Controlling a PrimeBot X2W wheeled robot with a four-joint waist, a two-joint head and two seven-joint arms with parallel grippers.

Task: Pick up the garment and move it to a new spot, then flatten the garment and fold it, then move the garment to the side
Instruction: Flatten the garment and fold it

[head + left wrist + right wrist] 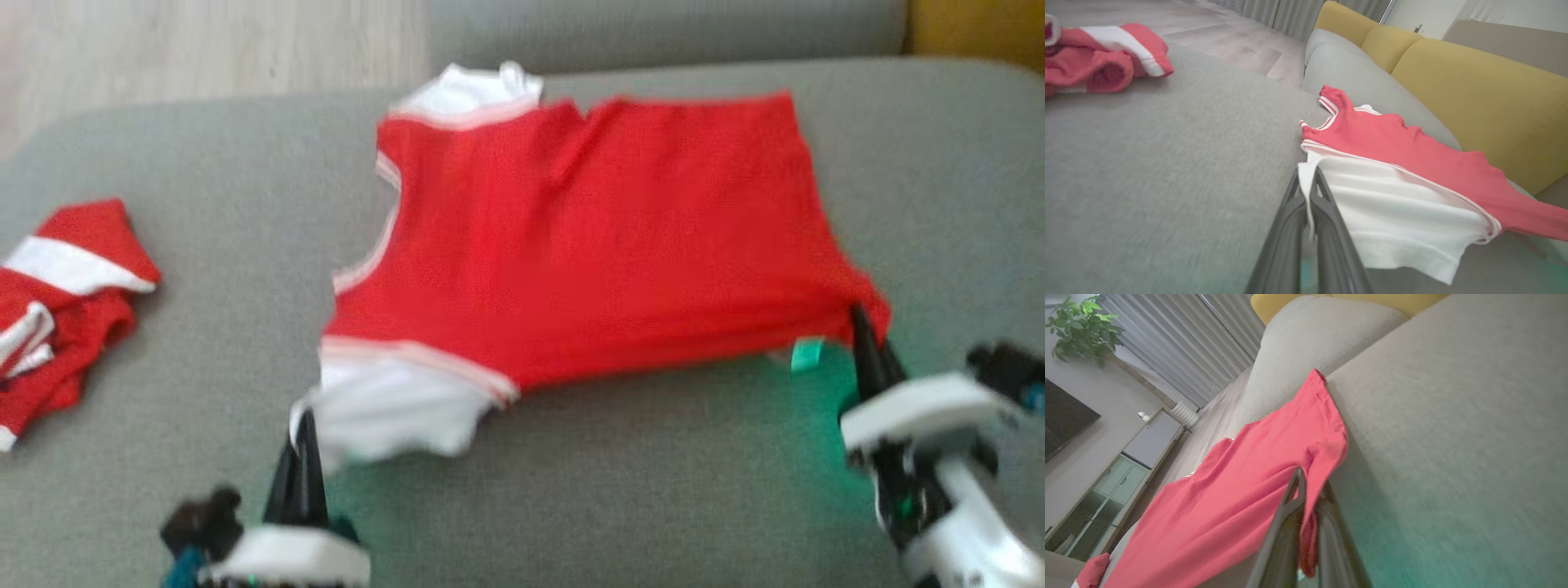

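Red fabric garment with white sleeves (588, 245) spread on grey fabric sofa seat (204, 343), mid-seat, sleeves toward left. Left tool (304, 429) pressed together, pinching white sleeve edge at garment's near-left corner; sleeve raised off seat. Right tool (859, 318) pressed together, pinching red hem corner at near right. Crumpled red-and-white cloth pile (65, 302) at left edge of seat, well apart. Yellow backrest (1474, 94) beyond garment.

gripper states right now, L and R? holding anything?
left gripper: shut on the garment, at its white sleeve.
right gripper: shut on the garment, at its red corner.
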